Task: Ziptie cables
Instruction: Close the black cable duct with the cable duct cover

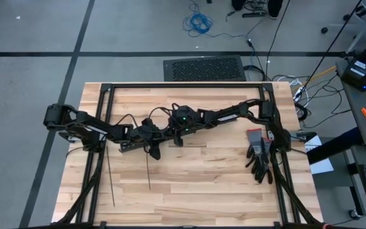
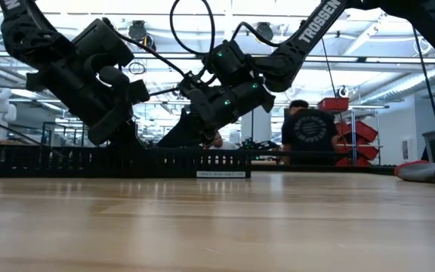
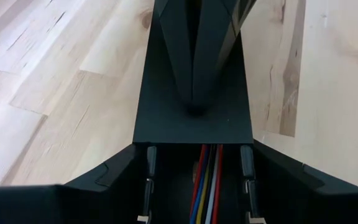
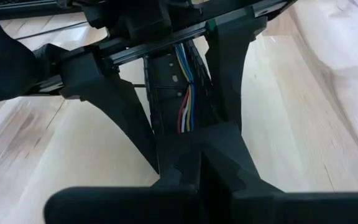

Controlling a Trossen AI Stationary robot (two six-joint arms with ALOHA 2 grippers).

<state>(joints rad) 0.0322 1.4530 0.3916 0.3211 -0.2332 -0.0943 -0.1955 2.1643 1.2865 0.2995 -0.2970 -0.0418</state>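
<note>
A long black slotted duct [image 2: 112, 161] lies on the wooden table near its middle, mostly under both arms in the high view. The cables [image 3: 207, 180], thin red, blue, yellow and white wires, run along inside its channel [image 4: 185, 106]. A flat black cover [image 3: 191, 118] closes the stretch of duct just beyond them. My left gripper [image 3: 197, 186] straddles the duct. My right gripper [image 4: 201, 162] comes from the opposite side, shut, with its tips on the cover. One ziptie lies flat on the wood at the left; the other runs from the duct toward the front edge. My left gripper has the duct between its two fingers, one finger [image 3: 148, 171] at each side wall, across the duct's length. It slants down from the table's left. The duct stays flat on the table with the wires between the fingers. My right gripper sets its shut fingertips [image 3: 194, 93] on top of the flat cover [image 3: 194, 121], slanting down from the table's right, in line with the duct. Nothing is between its fingers.
Black gloves [image 1: 259, 159] lie by the right rail. A black frame [image 1: 183, 86] runs round the table's edges. Bare wood [image 1: 202, 191] stretches toward the near edge. A person [image 2: 308, 132] stands in the room beyond the table.
</note>
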